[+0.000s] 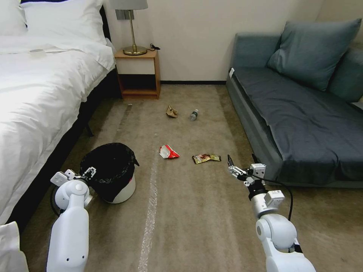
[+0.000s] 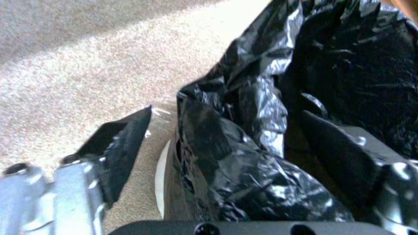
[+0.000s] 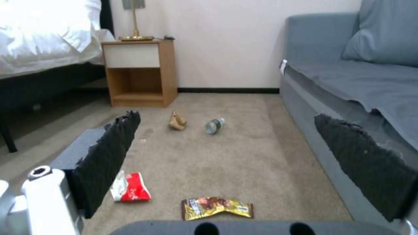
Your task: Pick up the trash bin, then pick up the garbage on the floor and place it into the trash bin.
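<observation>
Black-lined trash bin (image 1: 113,172) — its rim sits between the spread left gripper (image 2: 217,156) pads — right gripper (image 3: 244,160) agape

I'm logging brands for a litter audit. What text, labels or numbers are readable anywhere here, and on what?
No text can be read.
Wrapper: print on it, too blurred to read.
Carton: red and white, no legible words.
Bottle: label too small to read.
Bin: no visible lettering.

Even, soft indoor light overexposes the white bedding (image 1: 45,83), glare streaks the crinkled black plastic bag liner (image 2: 270,107), and both wrist views look blurred.
</observation>
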You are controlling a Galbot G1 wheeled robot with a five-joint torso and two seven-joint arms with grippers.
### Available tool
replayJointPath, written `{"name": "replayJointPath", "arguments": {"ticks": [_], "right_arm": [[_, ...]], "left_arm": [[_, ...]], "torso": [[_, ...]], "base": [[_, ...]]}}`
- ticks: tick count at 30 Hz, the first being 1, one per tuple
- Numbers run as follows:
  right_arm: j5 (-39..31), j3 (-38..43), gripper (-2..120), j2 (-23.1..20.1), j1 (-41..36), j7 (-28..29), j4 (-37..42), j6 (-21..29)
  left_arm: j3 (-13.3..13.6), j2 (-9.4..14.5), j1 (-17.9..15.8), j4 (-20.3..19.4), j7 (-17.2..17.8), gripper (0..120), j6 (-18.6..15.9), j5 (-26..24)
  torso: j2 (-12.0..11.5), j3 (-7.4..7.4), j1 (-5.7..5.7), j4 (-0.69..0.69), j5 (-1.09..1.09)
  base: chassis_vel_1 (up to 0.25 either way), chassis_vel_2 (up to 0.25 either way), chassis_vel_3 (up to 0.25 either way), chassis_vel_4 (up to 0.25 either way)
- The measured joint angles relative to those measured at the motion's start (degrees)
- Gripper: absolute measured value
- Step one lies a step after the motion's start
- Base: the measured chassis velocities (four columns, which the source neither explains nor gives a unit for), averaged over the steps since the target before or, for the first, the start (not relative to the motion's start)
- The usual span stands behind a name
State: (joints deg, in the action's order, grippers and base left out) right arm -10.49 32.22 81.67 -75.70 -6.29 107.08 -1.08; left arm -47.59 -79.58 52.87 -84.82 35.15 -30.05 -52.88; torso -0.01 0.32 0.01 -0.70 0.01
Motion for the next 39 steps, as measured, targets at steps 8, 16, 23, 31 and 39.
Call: {"name": "replayJointPath", "arguments": {"ticks": [8, 16, 23, 31, 39], "right_arm": [[0.26, -0.01, 100, 0.00, -0.39, -0.35, 0.06, -0.38], [0.30, -0.07, 100, 0.02, -0.30, -0.49, -0.10, -0.54], [0.29, -0.28, 100, 0.20, 0.04, -0.50, -0.72, -0.57], [0.37, -0.50, 100, 0.41, 0.40, -0.50, -1.28, -0.62], [0.61, -0.54, 100, 0.55, 0.58, -0.50, -1.87, -0.80]], "left_arm": [[0.35, 0.11, -0.55, 0.83, -2.50, 59, -0.12, -0.09], [0.35, -0.06, -0.65, 1.43, -2.85, 32, -0.09, 0.02], [0.35, -0.19, -0.39, 1.61, -3.04, 8, -0.08, 0.09], [0.46, -0.45, 0.15, 1.70, -3.21, 3, -0.36, 0.10], [0.71, -0.48, 2.29, -3.37, -1.68, 3, -1.87, -0.62]], "torso": [[0.00, 0.00, 0.00, 0.00, 0.00], [0.00, 0.00, 0.00, 0.01, 0.02], [0.00, 0.00, 0.00, 0.02, 0.02], [0.00, 0.00, 0.00, 0.00, -0.02], [0.00, 0.00, 0.00, -0.01, -0.01]], "base": [[0.000, 0.000, 0.000, 0.000], [0.000, 0.000, 0.000, 0.000], [0.000, 0.000, 0.000, 0.000], [0.000, 0.000, 0.000, 0.000], [0.000, 0.000, 0.000, 0.000]]}}
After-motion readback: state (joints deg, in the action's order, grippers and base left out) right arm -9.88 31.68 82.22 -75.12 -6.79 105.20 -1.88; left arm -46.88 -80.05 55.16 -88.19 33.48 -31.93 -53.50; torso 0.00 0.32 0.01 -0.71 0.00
